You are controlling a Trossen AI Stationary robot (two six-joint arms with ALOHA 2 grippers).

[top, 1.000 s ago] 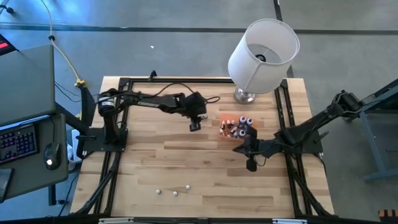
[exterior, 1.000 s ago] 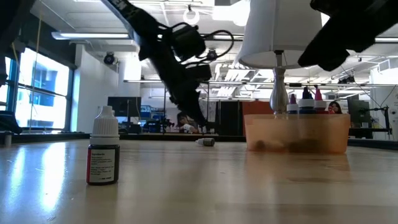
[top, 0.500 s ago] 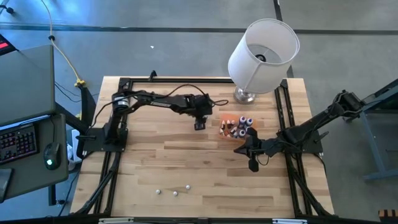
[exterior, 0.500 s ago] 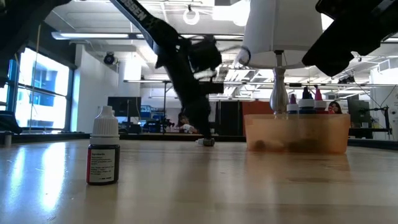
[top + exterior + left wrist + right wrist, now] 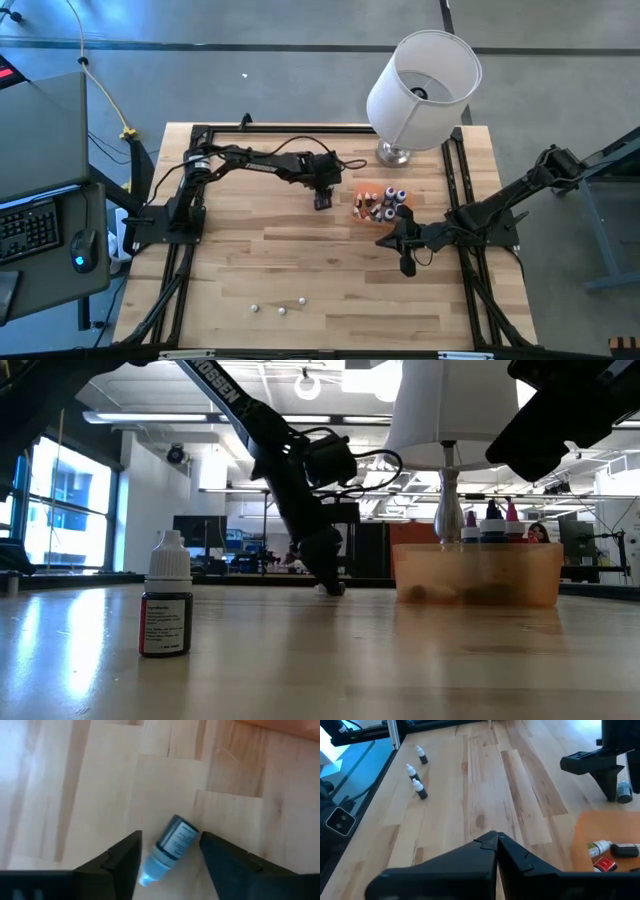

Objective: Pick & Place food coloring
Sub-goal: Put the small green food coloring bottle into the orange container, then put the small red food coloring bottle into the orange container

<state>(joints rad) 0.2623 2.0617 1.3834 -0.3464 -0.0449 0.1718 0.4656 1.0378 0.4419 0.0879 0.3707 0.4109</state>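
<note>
A small blue food coloring bottle (image 5: 173, 845) lies on its side on the wooden table, just left of the orange tray (image 5: 362, 190). My left gripper (image 5: 170, 837) points down over it, open, one finger on each side; I cannot tell whether they touch it. It also shows in the low view (image 5: 333, 588). The tray holds several more bottles (image 5: 388, 203). Three bottles (image 5: 280, 308) stand near the table's near edge. My right gripper (image 5: 405, 264) is shut and empty, hovering near the tray's near side.
A white lamp (image 5: 420, 80) stands on its metal base (image 5: 392, 153) at the far right, behind the tray. One bottle (image 5: 166, 610) stands close to the low camera. Black frame rails (image 5: 180, 270) run along the table's left and right sides. Bare wood lies in the middle.
My left gripper has gone toward the tray and down to the table, ending with its open fingers around the lying blue bottle. The bottle has stayed where it was.
</note>
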